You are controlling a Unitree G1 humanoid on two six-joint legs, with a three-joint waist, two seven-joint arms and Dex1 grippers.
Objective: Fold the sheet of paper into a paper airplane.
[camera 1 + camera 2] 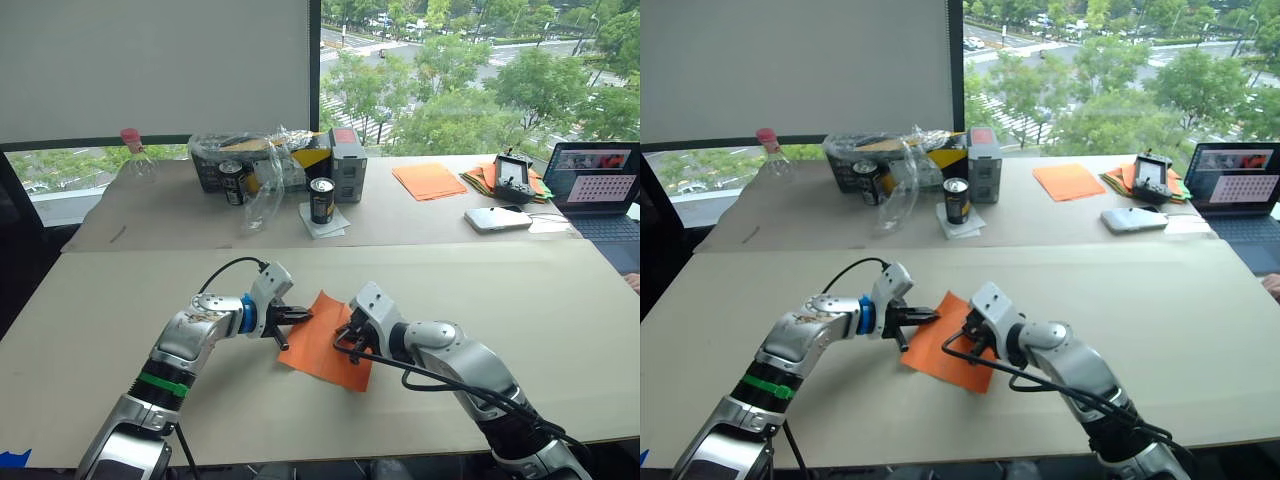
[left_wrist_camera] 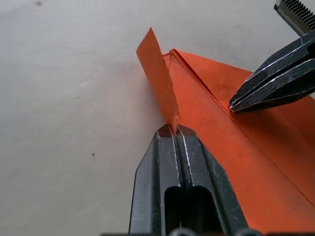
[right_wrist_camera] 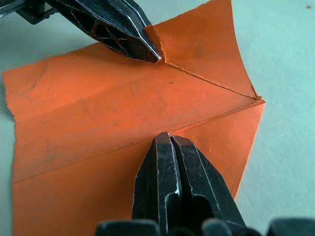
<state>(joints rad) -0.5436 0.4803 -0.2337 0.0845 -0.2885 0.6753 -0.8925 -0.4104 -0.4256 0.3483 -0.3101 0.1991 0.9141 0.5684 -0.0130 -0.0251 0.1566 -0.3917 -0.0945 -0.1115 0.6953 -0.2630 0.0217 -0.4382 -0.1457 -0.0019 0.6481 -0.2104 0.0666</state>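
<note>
1. The left gripper (image 2: 173,132) has its two black fingers pressed together, pinching a raised corner flap of the sheet of paper (image 1: 327,342). The flap stands up off the table (image 1: 560,330) while the rest of the sheet lies flat.
2. The right gripper (image 3: 170,138) has its fingers closed against each other, tips pressing down on the sheet beside a diagonal crease. It grips nothing between them.
3. In the right wrist view, the left gripper's tips meet the sheet where the lifted flap begins. The two grippers face each other across the sheet, near but apart.
4. The sheet of paper is bright orange and creased. It lies near the middle of the front half of the table, between the two arms.
5. Far edge of the table, left to right:
   - a clear bottle with a pink cap (image 1: 133,156)
   - a box wrapped in clear plastic (image 1: 262,160), with a dark can (image 1: 232,183) in front of it
   - a second dark can (image 1: 321,200) standing on a white pad
6. Toward the far right corner:
   - a neat stack of orange sheets (image 1: 428,180)
   - a mixed orange-and-green paper pile (image 1: 483,178) with a black handheld controller (image 1: 514,176) on it
   - a white flat device (image 1: 498,218)
   - an open laptop (image 1: 602,190) at the right edge
</note>
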